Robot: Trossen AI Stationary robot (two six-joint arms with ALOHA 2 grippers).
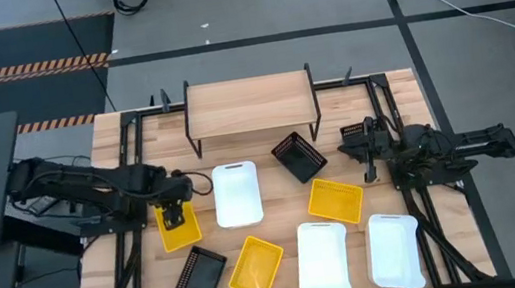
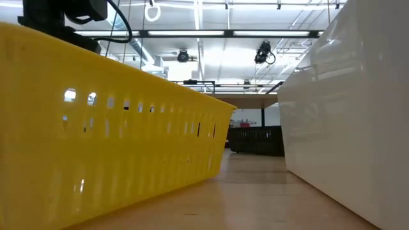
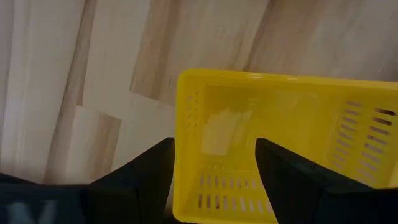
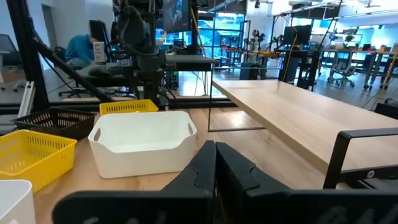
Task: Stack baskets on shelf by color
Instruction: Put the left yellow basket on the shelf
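**Left gripper straddling yellow basket wall; shelf top bare**

Basically, biggest first: the wooden table (image 1: 272, 177) carries everything. At its far edge stands the shelf (image 1: 250, 103), light wood top w/ thin black legs, nothing on it.

Baskets all sit on the table, none stacked:
- White basket (image 1: 237, 193), just in front of the shelf, near centre.
- Two more white baskets, one (image 1: 322, 259) and another (image 1: 395, 250), side by side at the near right edge.
- Yellow basket (image 1: 335, 201), tilted, between the centre white one and the near-right pair.
- Second yellow basket (image 1: 257, 266), near edge, left of the white pair.
- Third yellow basket (image 1: 179, 226), left of the centre white one, under the left arm's tip.
- Black mesh basket (image 1: 299, 156), angled, just in front of the shelf's right legs.
- Second black mesh basket (image 1: 200, 277), near left edge.

Left gripper (image 1: 175, 214) is over the third yellow basket; left wrist view shows its fingers (image 3: 140, 177) set fairly narrow, one outside and one inside the basket's end wall, w/ small gaps to the plastic, so not clearly clamped.

Right gripper (image 1: 366, 159) hangs right of the angled black basket, apart from it; right wrist view shows its fingers (image 4: 239, 168) pressed together, holding nothing.
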